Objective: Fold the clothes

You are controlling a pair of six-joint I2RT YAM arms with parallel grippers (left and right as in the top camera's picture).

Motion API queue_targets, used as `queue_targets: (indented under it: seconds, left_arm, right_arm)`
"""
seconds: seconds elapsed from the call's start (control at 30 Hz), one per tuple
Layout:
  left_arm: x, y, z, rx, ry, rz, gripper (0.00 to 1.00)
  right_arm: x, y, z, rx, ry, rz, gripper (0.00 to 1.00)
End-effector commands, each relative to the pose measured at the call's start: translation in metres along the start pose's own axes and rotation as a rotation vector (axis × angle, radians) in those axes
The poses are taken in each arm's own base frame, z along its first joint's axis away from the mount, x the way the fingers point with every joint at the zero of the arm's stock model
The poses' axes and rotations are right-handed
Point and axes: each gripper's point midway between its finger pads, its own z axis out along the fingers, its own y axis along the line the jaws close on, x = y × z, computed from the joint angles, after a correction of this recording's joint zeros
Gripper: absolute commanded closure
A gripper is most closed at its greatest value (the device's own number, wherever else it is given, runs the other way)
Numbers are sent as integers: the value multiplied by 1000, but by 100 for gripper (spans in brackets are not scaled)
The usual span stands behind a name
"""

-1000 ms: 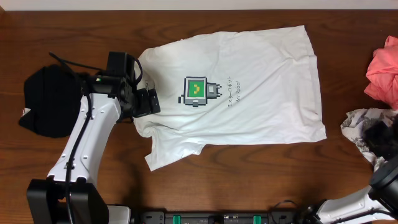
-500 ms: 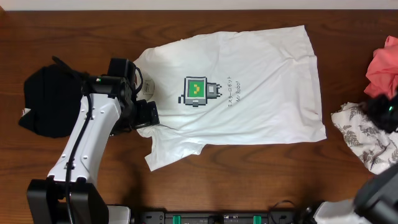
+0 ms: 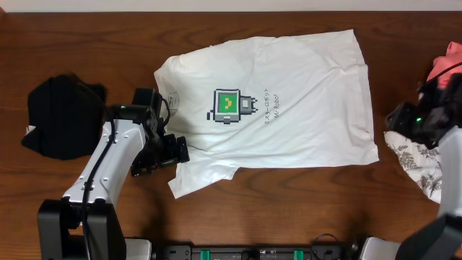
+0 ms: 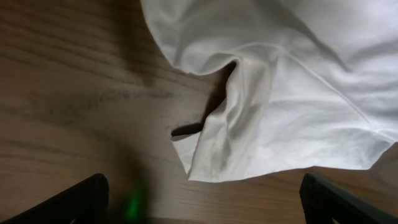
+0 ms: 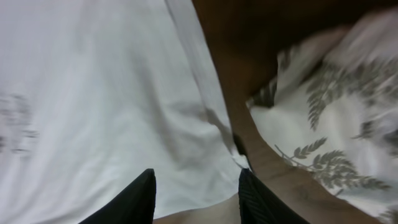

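- White T-shirt (image 3: 289, 108): lies spread flat, print side up, in the middle of the worktop (image 3: 72, 43). The pixel-robot print (image 3: 231, 106) shows in full. No fold has been made in it.
- Near sleeve (image 4: 249, 130): rumpled, with one flap doubled under itself and its edge resting on the bare wood.
- Left claw (image 4: 202, 202): released, fingers spread wide and holding nothing. It hangs over bare worktop just beside the rumpled sleeve.
- Right claw (image 5: 194, 196): fingers parted with nothing between them. It hovers beside the hem edge (image 5: 227, 155) of the T-shirt, close to the leaf-patterned garment (image 5: 323, 124).
- Other clothes: a black garment (image 3: 61, 123) is bunched at the left edge. A pink garment (image 3: 444, 72) is at the right edge, above the leaf-patterned one.
- Step in hand (judgement): both claws are being placed at the T-shirt's near edge ahead of a first fold, so the task is at its start.
- Next move (judgement): each claw needs to come down and pinch a single layer, sleeve on one side and hem corner on the other. The right claw must keep clear of the neighbouring patterned cloth.
- Hard to make out: the right wrist view is blurred. The pink and patterned garments are cut off at the frame edge, and the right arm covers part of them. Still, neither claw touches cloth.
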Motion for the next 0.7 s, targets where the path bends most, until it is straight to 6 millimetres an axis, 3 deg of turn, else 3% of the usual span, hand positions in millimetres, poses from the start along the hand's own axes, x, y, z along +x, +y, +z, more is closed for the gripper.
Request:
queue_targets:
  seconds: [0.0, 0.23, 0.67]
  left_arm:
    - [1, -2, -1, 12, 1, -4, 2]
    - [0, -2, -1, 13, -3, -4, 2]
    - [-2, -3, -1, 15, -10, -3, 2]
  right_arm:
    - [19, -15, 30, 49, 80, 1, 57]
    - [48, -27, 73, 63, 225, 30, 59]
    - [83, -44, 102, 119, 385, 55, 58]
